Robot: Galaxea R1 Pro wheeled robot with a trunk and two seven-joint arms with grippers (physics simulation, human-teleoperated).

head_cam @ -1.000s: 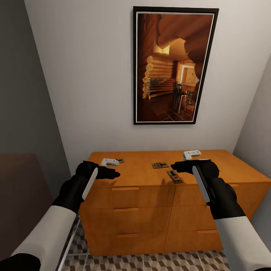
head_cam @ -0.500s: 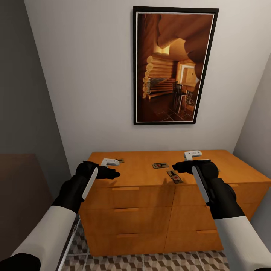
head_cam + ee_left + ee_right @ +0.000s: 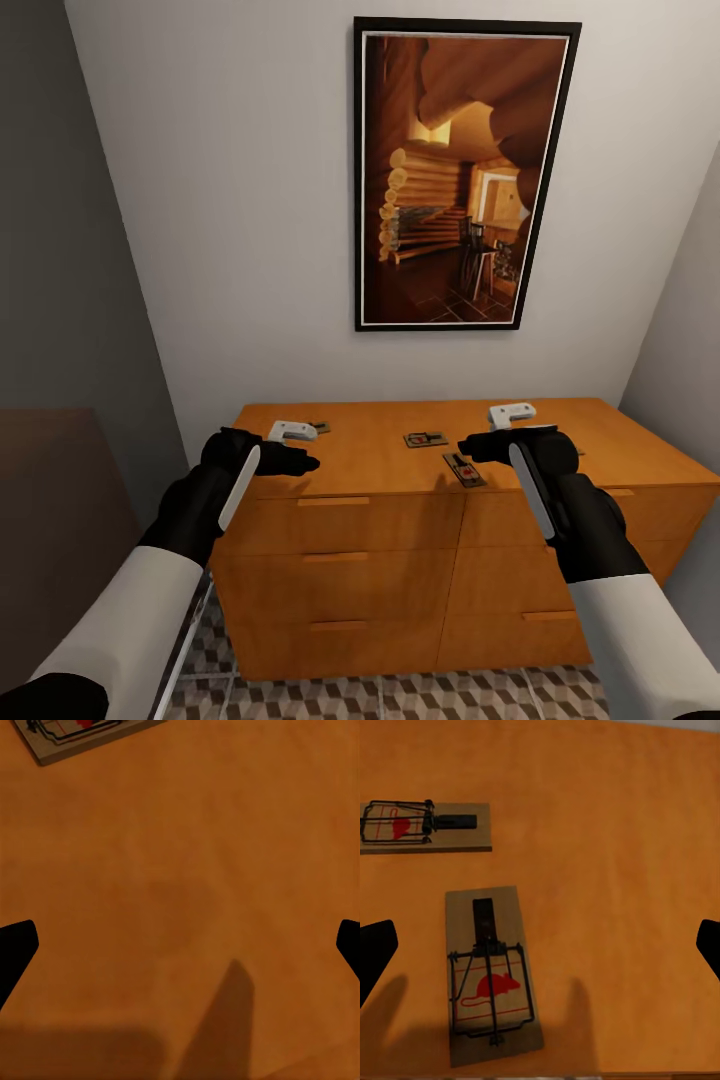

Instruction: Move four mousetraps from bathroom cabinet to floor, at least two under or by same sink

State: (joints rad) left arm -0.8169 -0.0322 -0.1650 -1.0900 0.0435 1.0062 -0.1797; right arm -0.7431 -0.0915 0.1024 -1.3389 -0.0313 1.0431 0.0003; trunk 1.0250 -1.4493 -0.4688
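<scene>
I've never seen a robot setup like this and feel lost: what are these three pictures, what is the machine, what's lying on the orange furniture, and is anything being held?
A two-armed robot, rendered in a simulator. The head camera looks down over both black arms at an orange wooden dresser. Each wrist camera looks along its arm's fingers. The left end effector and right end effector hover open, holding nothing. Small flat wooden mousetraps lie on top: one near the front edge, one behind it, one by the left arm. The right wrist picture shows the first two close up.
</scene>
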